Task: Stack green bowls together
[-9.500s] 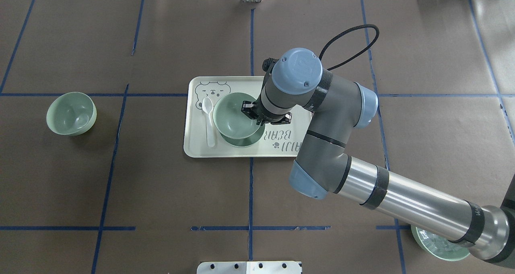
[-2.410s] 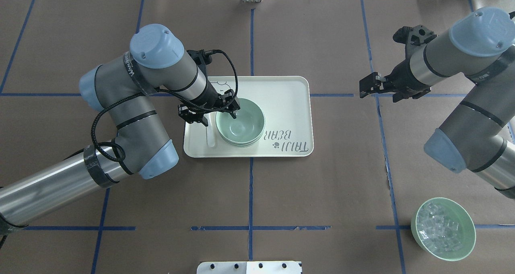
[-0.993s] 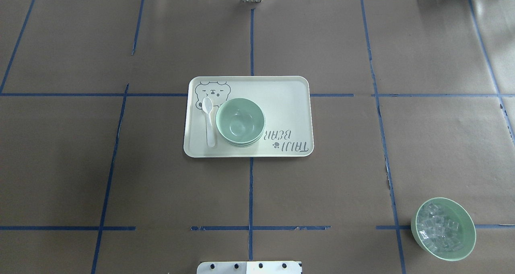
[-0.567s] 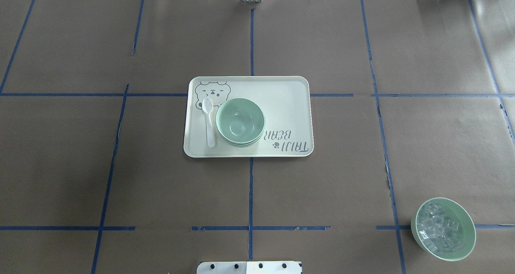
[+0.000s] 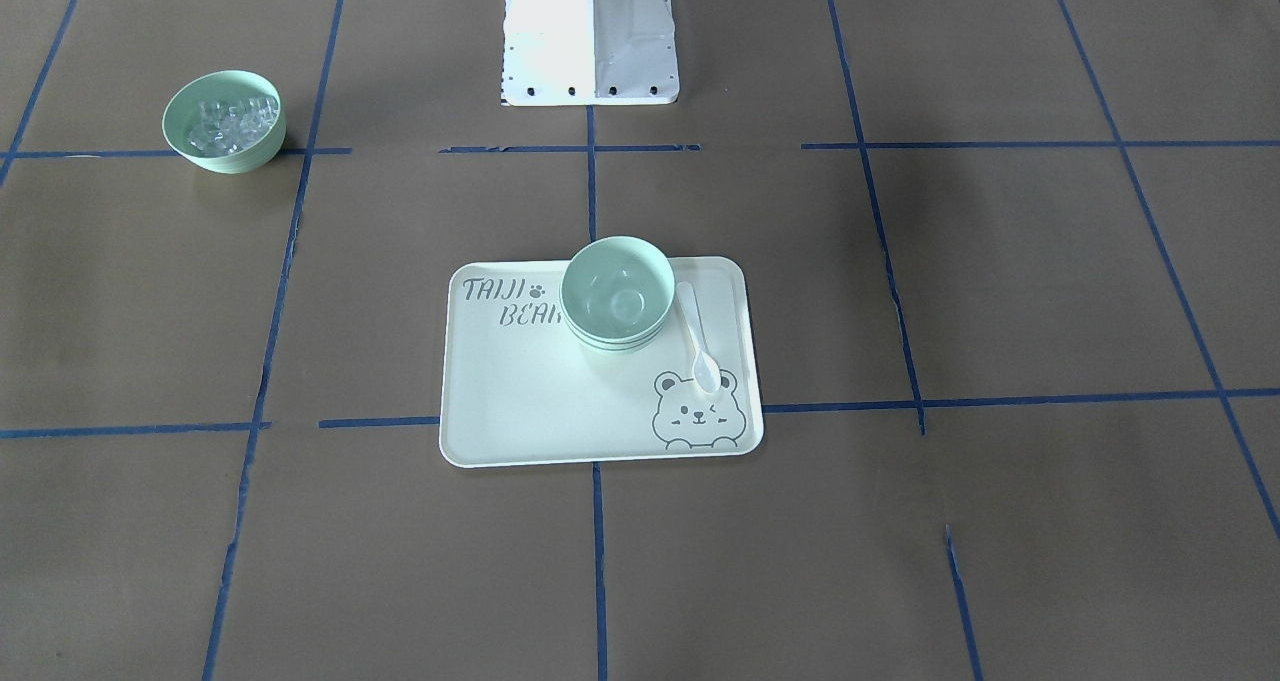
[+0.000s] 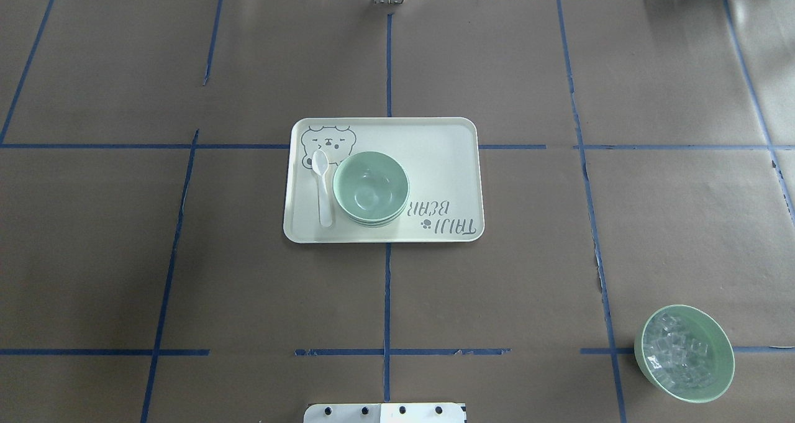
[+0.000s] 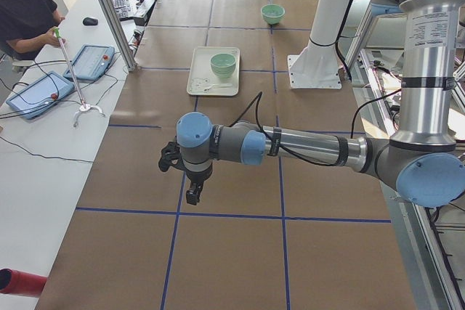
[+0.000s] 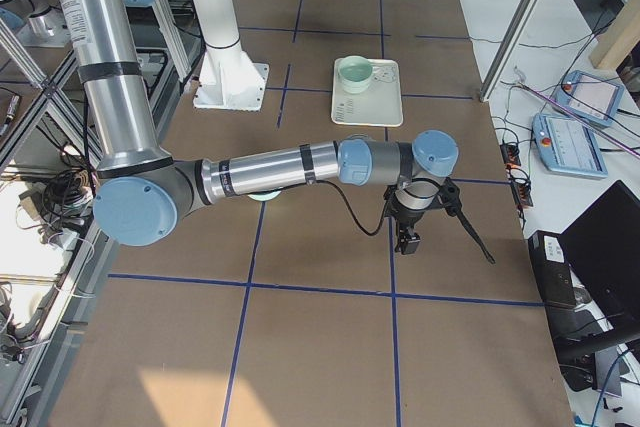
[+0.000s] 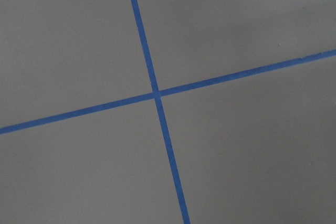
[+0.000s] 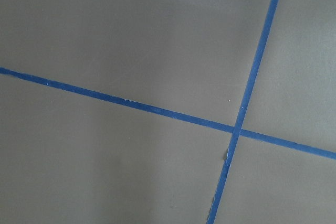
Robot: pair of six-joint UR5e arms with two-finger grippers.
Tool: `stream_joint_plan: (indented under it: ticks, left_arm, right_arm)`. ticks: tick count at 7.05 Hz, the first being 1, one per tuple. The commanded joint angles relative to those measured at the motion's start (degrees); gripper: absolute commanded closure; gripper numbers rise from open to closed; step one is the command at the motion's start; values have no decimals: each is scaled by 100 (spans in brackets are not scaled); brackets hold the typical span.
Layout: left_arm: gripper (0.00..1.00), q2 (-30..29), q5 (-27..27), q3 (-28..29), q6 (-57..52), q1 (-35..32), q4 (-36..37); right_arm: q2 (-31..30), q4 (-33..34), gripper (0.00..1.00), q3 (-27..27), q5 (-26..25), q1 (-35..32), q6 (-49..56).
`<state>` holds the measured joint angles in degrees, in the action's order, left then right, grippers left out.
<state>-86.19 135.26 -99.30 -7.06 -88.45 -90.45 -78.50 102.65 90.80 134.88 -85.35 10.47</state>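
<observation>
The green bowls point(image 6: 371, 189) sit nested in one stack on the cream tray point(image 6: 435, 143), left of its centre. The stack also shows in the front view point(image 5: 615, 291) and small in both side views point(image 7: 222, 64) point(image 8: 353, 73). Neither gripper is in the overhead or front view. The left gripper point(image 7: 191, 194) hangs over bare table far from the tray, and it is open. The right gripper point(image 8: 405, 242) hangs over bare table at the other end, and it is open too. Both wrist views show only brown paper and blue tape.
A white spoon point(image 6: 323, 187) lies on the tray beside the stack. A green bowl with clear ice-like chunks point(image 6: 684, 353) stands near the robot's right front. The white robot base point(image 5: 590, 31) stands behind the tray. An operator point(image 7: 25, 9) sits at a side desk.
Both arms have left the overhead view since 2.4 s ago, when the left gripper was at the stack's rim. The stack, tray and spoon have not moved over the last second.
</observation>
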Motion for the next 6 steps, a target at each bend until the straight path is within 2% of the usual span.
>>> stream_joint_plan:
  ticks: [1, 3, 4, 6]
  left_arm:
    - [0, 347, 26, -80, -41, 4, -95]
    - [0, 200, -69, -64, -24, 3, -53]
    - [0, 121, -70, -176, -41, -14, 200]
    - [0, 198, -61, -46, -41, -14, 370]
  right_arm:
    - [-103, -17, 0, 26, 30, 0, -1]
    - [-183, -35, 0, 43, 74, 0, -1]
    - [-174, -35, 0, 17, 65, 0, -1]
    - [-183, -35, 0, 26, 126, 0, -19]
